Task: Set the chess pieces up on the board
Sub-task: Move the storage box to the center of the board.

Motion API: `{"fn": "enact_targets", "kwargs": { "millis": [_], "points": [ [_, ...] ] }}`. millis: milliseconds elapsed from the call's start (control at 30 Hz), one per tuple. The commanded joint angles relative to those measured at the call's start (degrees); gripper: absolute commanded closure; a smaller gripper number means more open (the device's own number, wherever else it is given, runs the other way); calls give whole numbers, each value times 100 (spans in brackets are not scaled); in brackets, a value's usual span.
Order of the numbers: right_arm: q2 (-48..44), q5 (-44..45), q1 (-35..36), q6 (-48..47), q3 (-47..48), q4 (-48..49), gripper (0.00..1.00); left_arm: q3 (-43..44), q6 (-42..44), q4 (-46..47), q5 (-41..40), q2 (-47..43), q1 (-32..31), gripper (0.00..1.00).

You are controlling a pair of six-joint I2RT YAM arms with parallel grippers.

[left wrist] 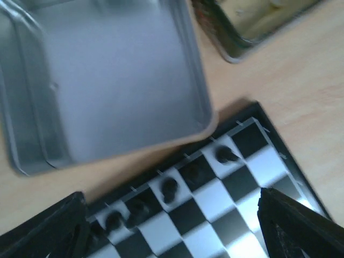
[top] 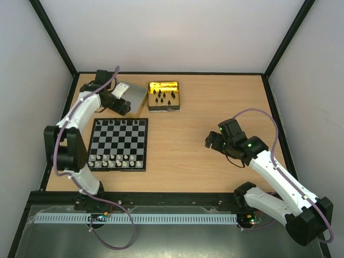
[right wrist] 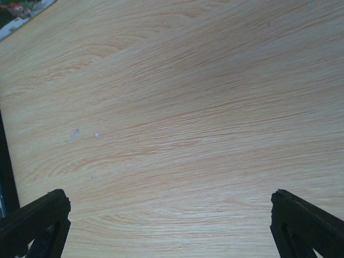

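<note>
The board [top: 118, 144] lies at the left of the table. Several tiny black chess pieces [top: 163, 97] stand in the gold tin, and several more [top: 119, 123] stand on the board's far row. In the left wrist view the far-row black pieces [left wrist: 170, 188] are blurred on the board [left wrist: 252, 166]. My left gripper [top: 122, 106] hovers over the board's far edge, open and empty [left wrist: 172, 236]. My right gripper [top: 211, 141] is open and empty over bare wood [right wrist: 172, 231], far right of the board.
Silvery-white pieces [top: 115, 160] fill the board's near rows. A silver-lined tin [top: 133, 93] lies just behind the board, also in the left wrist view [left wrist: 107, 80]. The gold tin [top: 163, 85] sits to its right; its corner shows [left wrist: 242, 32]. Black frame posts edge the table.
</note>
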Motion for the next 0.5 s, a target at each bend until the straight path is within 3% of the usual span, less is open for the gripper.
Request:
{"fn": "enact_targets", "kwargs": {
  "millis": [0, 267, 467],
  "points": [
    [-43, 164, 21, 809, -88, 148, 2, 868, 551, 0, -590, 956, 13, 16],
    [26, 513, 26, 967, 230, -356, 2, 2335, 795, -531, -86, 2384, 13, 25],
    [46, 632, 27, 980, 214, -613, 2, 2574, 714, -833, 500, 2752, 9, 31]
  ]
}}
